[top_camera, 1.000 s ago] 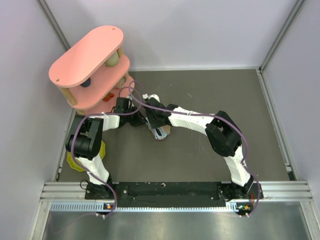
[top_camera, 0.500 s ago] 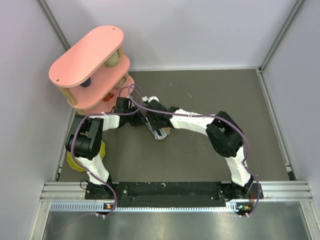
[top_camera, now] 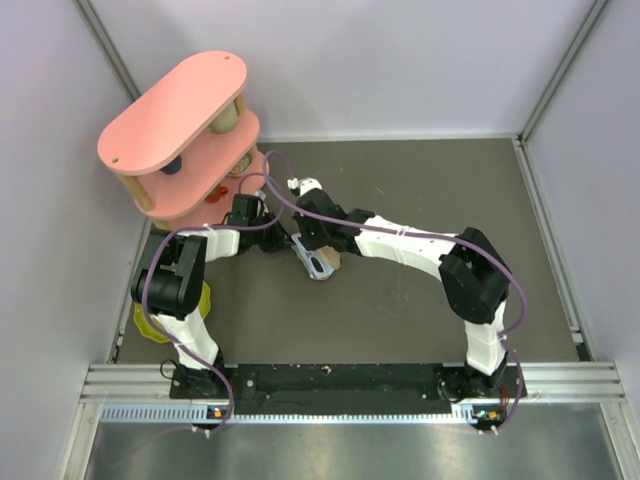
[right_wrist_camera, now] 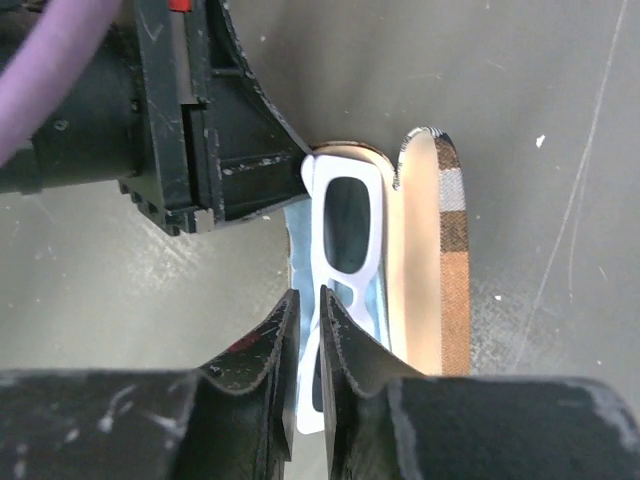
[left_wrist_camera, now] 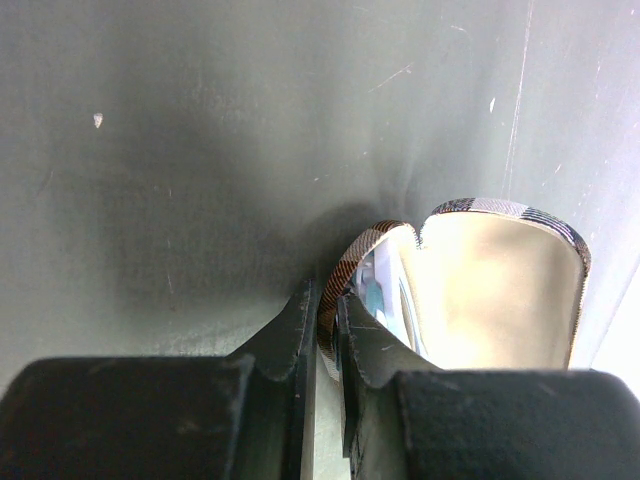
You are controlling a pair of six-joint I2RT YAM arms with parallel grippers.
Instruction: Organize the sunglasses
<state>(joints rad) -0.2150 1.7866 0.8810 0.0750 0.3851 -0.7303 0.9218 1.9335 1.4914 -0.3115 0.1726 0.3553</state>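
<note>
**Right gripper** [right_wrist_camera: 308,300]. My two fingers stand almost together, leaving only a thin slit. The white rim of the sunglasses [right_wrist_camera: 320,235] lies below that slit. As far as the right wrist view shows, I hold nothing and hover above the sunglasses. The frame extends straight ahead from my fingertips. The near lens lies partly under my right-hand finger, the bridge sits just past the tips, and the far lens lies wholly ahead of them.

The sunglasses are a glossy white frame with narrow, rectangular, round-cornered lens openings. The temple arms cannot be made out.

Beneath the frame, showing on either side of my fingers, lies a pale blue cloth [right_wrist_camera: 296,250]. Frame and cloth rest in the lower half of an open brown plaid case [right_wrist_camera: 452,270]. Its cream-lined lid lies open to the right of my fingertips.

**Left gripper** [left_wrist_camera: 322,322]. My fingers are closed on the plaid side wall of the case, one outside and one inside. They grip the end farthest from my right fingertips, just beside the far corner of the white frame.

Around both grippers lies the dark grey table [right_wrist_camera: 520,100]. Beyond my left gripper, in the top view, stands a pink tiered shelf [top_camera: 175,115].
</note>
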